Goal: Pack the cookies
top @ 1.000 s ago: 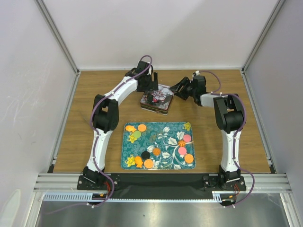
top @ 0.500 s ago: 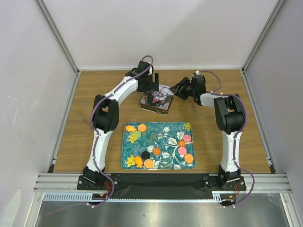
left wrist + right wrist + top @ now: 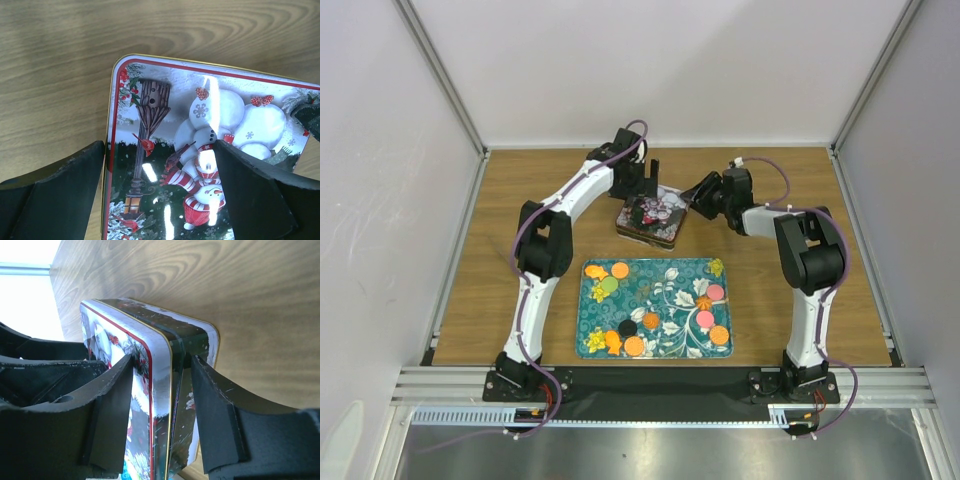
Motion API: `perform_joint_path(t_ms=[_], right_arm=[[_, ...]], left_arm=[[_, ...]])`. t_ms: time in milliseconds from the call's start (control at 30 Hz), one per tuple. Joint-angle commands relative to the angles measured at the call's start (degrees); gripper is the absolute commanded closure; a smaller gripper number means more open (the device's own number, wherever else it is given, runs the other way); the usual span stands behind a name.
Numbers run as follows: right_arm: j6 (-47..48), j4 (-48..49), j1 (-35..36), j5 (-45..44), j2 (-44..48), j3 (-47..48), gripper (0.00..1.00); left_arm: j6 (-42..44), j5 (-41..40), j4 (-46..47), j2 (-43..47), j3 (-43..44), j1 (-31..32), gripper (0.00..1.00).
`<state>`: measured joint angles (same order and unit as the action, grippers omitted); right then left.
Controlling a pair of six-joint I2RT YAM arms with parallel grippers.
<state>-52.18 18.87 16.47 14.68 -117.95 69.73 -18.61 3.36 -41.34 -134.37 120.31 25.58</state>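
Observation:
Several cookies lie on the teal flowered tray [image 3: 665, 262]: orange [image 3: 620, 270], green [image 3: 608, 285], black [image 3: 627, 327] and pink [image 3: 715, 292] discs. Behind the tray stands a closed square Christmas tin [image 3: 655, 226] with a snowman lid [image 3: 210, 130]. My left gripper [image 3: 642, 196] hangs open over the lid's left part [image 3: 160, 190]; one finger [image 3: 55, 190] is outside the lid's left edge, the other [image 3: 255, 195] over the picture. My right gripper [image 3: 696, 200] clamps the tin's right edge [image 3: 162, 390]: one finger [image 3: 112, 405] on the lid top, the other [image 3: 215, 410] against the side wall [image 3: 192, 347].
The tin and tray sit on a wooden table [image 3: 520, 250] enclosed by white walls. A metal rail [image 3: 660, 385] runs along the near edge. The tin lies a short gap behind the tray's far rim.
My right gripper has pushed in toward the tin's right edge and closed on it. The tin is still in about the same place. The left gripper stays over the lid.

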Motion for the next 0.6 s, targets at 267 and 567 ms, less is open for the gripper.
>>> perform_joint_path(t_ms=[267, 567], right_arm=[[-2.4, -1.38, 6.65, 2.99, 3.6, -10.05, 1.0], [-7.31, 3.27, 9.89, 2.82, 7.03, -13.48, 1.0]], left_arm=[[2.88, 2.97, -3.66, -2.83, 4.57, 2.28, 0.04], [2.44, 4.11, -4.62, -5.47, 9.67, 1.75, 0.03]])
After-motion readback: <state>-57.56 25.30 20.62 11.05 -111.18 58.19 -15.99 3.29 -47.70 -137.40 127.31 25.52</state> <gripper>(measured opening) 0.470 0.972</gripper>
